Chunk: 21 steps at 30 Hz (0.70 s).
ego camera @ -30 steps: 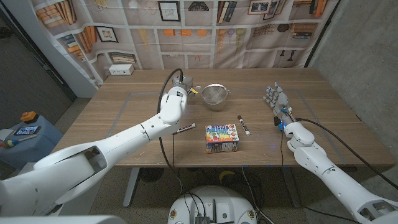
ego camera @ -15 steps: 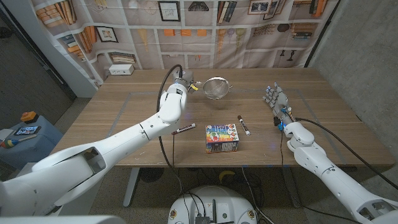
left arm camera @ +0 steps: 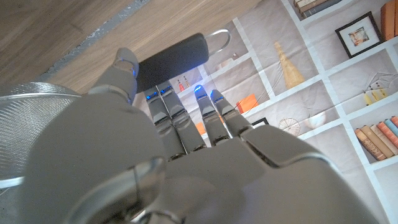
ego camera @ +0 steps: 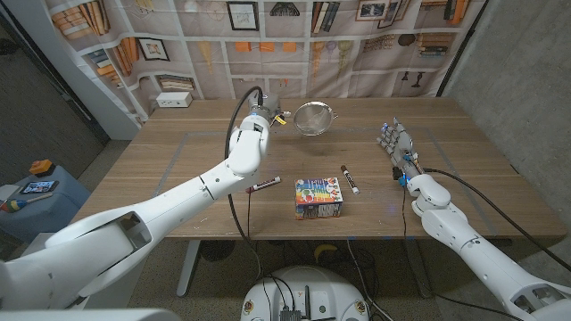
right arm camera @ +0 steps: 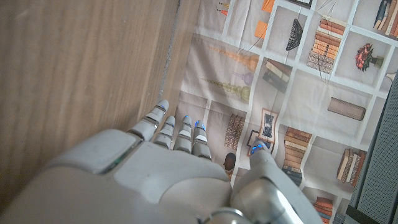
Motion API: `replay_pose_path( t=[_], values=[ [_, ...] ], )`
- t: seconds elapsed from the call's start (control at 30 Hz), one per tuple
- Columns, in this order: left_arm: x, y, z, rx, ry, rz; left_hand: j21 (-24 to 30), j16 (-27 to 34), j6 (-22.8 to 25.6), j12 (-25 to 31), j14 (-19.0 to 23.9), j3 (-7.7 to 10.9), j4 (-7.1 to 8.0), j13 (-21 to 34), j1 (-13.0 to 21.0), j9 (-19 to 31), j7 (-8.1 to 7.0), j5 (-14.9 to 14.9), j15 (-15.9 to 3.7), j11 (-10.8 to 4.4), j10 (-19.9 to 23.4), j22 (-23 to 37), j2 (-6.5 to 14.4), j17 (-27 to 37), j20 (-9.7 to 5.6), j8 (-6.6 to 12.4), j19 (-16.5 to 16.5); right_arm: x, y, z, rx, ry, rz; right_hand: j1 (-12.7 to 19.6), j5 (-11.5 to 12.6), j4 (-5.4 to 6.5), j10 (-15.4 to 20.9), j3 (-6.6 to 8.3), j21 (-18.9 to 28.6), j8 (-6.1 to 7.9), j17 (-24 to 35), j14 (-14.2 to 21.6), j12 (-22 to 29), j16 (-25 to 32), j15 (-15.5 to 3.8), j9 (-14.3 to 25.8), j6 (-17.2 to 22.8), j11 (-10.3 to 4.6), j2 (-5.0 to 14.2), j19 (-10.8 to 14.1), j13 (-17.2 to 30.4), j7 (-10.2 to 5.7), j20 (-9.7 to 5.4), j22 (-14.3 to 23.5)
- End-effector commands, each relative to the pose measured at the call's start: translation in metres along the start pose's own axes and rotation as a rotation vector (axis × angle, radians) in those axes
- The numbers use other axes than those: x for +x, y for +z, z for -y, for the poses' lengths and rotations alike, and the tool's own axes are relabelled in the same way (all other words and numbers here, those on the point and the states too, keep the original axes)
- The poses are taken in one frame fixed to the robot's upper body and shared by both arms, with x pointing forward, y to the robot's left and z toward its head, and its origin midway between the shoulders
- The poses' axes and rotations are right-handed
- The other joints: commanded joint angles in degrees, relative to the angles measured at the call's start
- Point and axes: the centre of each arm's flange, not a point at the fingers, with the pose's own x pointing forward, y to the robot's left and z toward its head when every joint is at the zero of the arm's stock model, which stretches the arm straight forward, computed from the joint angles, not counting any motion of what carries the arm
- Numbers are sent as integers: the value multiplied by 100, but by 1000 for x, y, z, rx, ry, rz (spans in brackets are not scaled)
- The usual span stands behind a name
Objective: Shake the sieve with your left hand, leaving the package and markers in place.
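**Left hand holds sieve above table; right hand idle**

Left arm: it reaches from the lower left corner across the wooden table (ego camera: 178, 152) to the far middle. The left hand (ego camera: 260, 116) grips the sieve (ego camera: 311, 118) by its black handle (left arm camera: 171, 59). In the left wrist view the fingers (left arm camera: 166, 115) lie along the handle, with the thumb beside it and the mesh bowl at the hand's side. In the head view the sieve is tilted, with its open mouth turned partly toward the camera. It appears lifted off the table near the far edge, in front of the printed bookshelf backdrop (ego camera: 357, 45); contact with the table cannot be confirmed.

Table, centre: one marker (ego camera: 263, 185), dark with a white label, lies just beside the left forearm on the near side. A colourful package (ego camera: 318, 197) sits near the front edge, to the right of that marker. A second marker (ego camera: 350, 178) lies just beyond the package's right corner, apart from it. All three lie well apart from the sieve.

Right arm: it enters from the lower right corner. The right hand (ego camera: 399, 147) holds nothing. Its fingers (right arm camera: 177, 134) are extended and slightly spread, pointing toward the far edge of the table. The hand is well clear of the package and both markers. It does not touch the table surface.
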Motion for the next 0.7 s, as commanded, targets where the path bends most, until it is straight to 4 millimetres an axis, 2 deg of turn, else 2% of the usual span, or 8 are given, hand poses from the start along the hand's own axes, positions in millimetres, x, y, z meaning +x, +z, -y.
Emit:
replay_pose_path(
  t=[0.03, 0.7],
  values=[
    [-4, 3, -11, 3, 28, 6, 26, -15, 726, 54, 58, -6, 21, 8, 308, 21, -146, 31, -928, -47, 27, 29, 355, 27, 26, 10, 25, 0, -1, 0, 4, 0, -2, -63, -23, -1, 31, 23, 6, 13, 20, 10, 14, 40, 5, 14, 53, 20, 51, 7, 16, -26, -5, 27],
    [2, 1, 22, 19, -72, -9, 23, -15, 724, 54, 60, -28, 23, 8, 318, 16, -148, 34, -927, -47, 26, 29, 367, 27, 37, 2, 15, -3, 1, 1, -3, 0, -1, -62, -22, -14, 30, 33, 7, 12, 14, 16, 14, 41, 3, 14, 51, 27, 46, 10, 16, -27, -5, 27]
  ],
)
